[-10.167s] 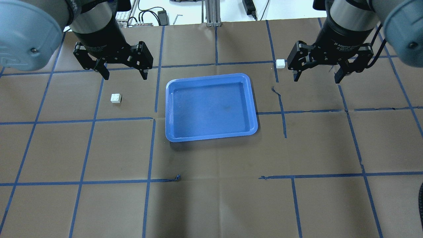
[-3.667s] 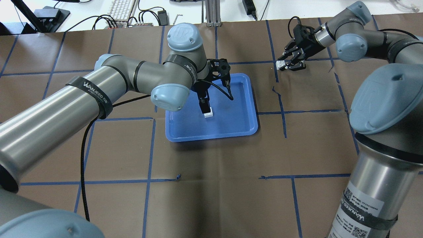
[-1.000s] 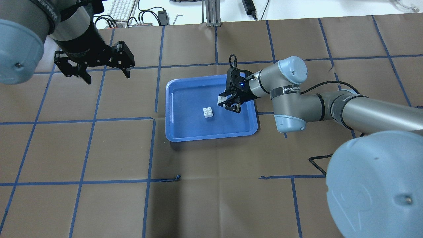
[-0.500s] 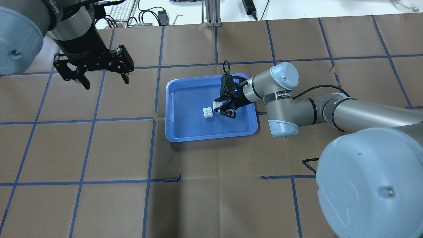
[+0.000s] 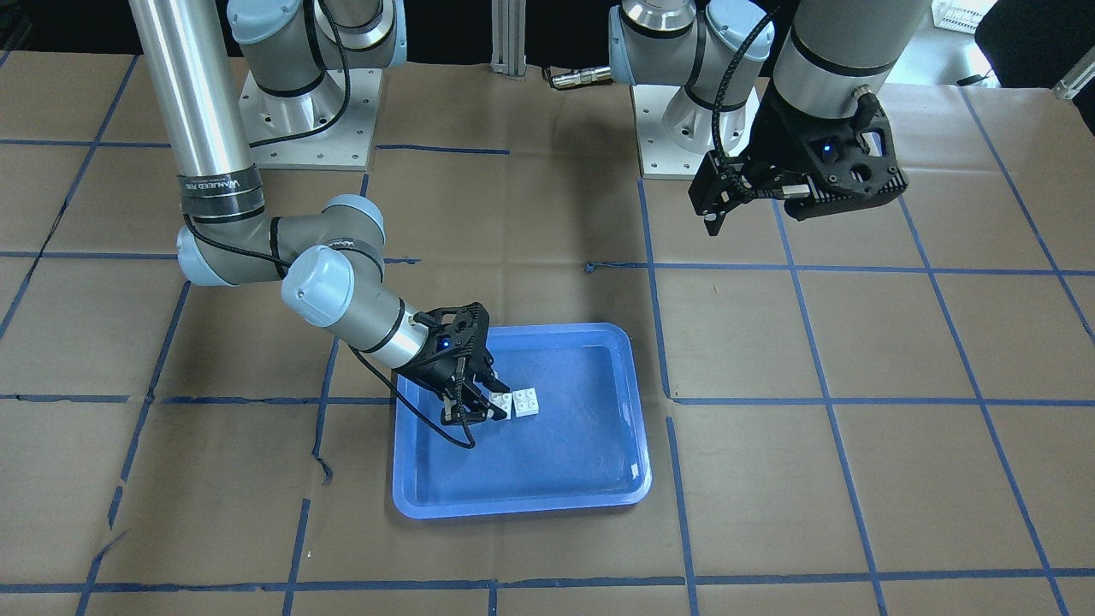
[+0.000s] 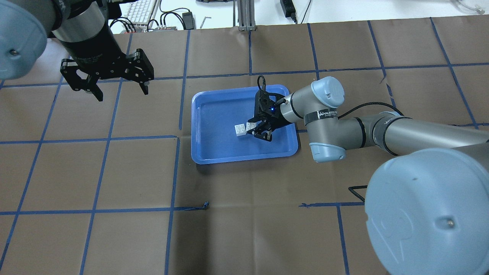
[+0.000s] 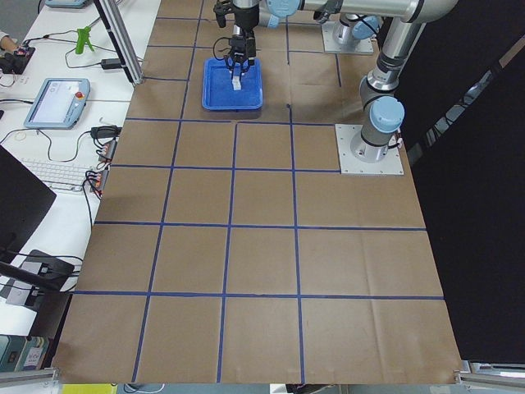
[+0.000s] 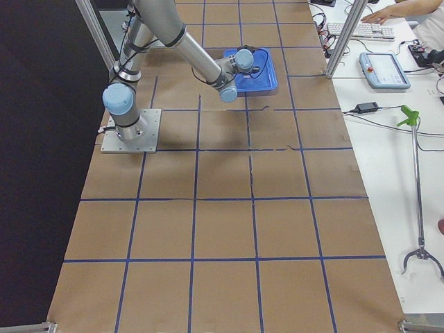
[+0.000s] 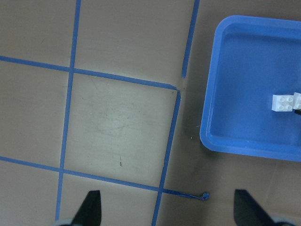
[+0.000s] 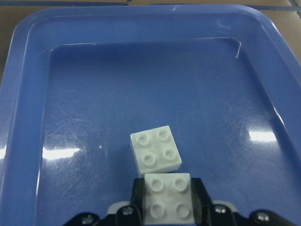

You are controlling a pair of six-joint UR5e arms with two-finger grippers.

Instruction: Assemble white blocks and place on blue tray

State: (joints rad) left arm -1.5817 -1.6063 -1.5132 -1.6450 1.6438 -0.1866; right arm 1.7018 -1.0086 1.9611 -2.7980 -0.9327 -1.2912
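A: Front view. The right gripper [image 5: 483, 409] sits low in the blue tray [image 5: 522, 503], jaws narrow, clamped on one white block [image 5: 500, 403], studs up. The second block [image 5: 527, 401] lies on the tray floor just beside it.

B: Touching?

A: Cannot tell here. Overhead view: both blocks near the tray's middle. The left gripper [image 6: 122, 91] hangs spread wide with nothing in it, well apart from the tray, over brown paper [image 6: 244, 236] crossed by blue tape lines [image 6: 172, 172]. A keyboard [image 6: 139, 9] and cables [image 6: 168, 17] lie beyond the far edge.

B: Side views?

A: Left-end view: the tray is far off and small, the blocks only a white speck. Right-end view: the right arm [image 8: 187, 45] stands in front of the tray, so the blocks are hidden.

B: Wrist cameras?

A: Left wrist view: two fingertips [image 9: 91, 207] far apart above the paper, with the tray corner and loose block at the right edge. Right wrist view: the held block shows four clear studs between the pads. The loose block lies directly ahead, turned slightly. Their edges meet in the picture, but contact is not resolvable.
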